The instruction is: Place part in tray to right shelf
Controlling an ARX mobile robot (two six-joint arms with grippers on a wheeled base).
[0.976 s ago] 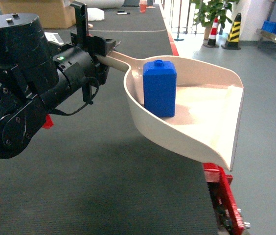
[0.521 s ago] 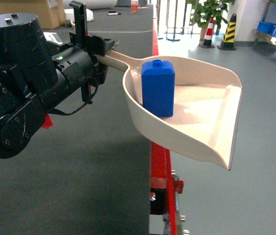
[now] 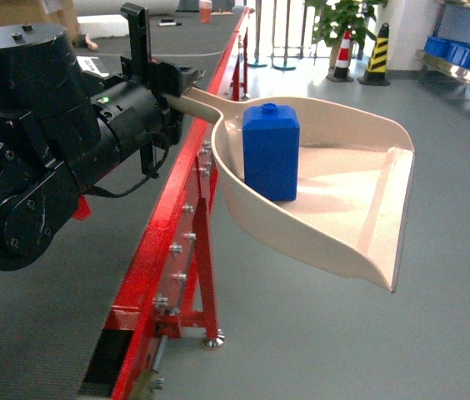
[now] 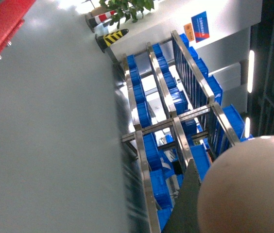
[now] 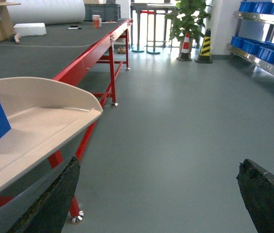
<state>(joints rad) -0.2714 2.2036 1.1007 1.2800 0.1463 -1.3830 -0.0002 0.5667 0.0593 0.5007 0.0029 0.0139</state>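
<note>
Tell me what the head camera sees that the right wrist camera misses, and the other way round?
Only the head view shows the left gripper clamping the tray's handle and the blue part's knobbed top. Only the right wrist view shows the right gripper's open fingers and a white roll on the table. Both show the tray, the part, the red-framed table, the plant and the striped cone.

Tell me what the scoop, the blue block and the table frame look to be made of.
Scoop: likely moulded plastic, matte pinkish-beige, smooth curved walls. Block: probably plastic, uniform bright blue with soft sheen. Table frame: seemingly painted metal, glossy red with bolt heads showing.
</note>
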